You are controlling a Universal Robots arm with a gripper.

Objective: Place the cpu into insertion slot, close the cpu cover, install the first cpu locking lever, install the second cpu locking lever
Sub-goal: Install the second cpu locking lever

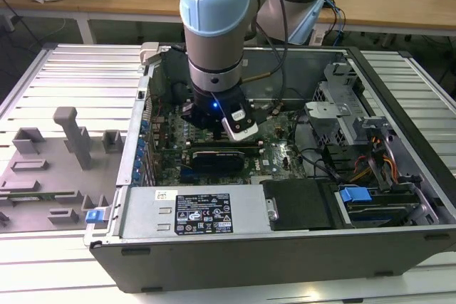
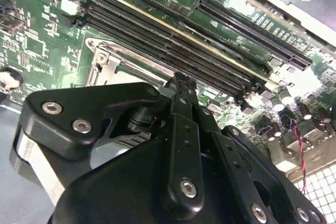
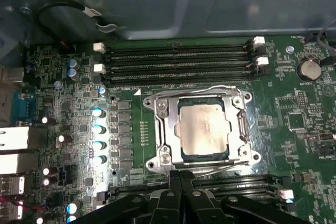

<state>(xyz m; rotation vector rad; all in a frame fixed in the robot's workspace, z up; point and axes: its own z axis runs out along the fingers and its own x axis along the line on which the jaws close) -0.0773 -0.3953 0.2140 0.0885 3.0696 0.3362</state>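
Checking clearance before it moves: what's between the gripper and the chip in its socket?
In the first wrist view, the cover's metal edge and a thin wire lever lie between the gripper and the chip.

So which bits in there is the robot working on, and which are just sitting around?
Part of the job:
- cpu, lying in the insertion slot
- cpu cover, down around it
- gripper, beside the socket

Just sitting around:
- memory slots
- black card with vents
- grey fixture blocks outside the case
- coin battery
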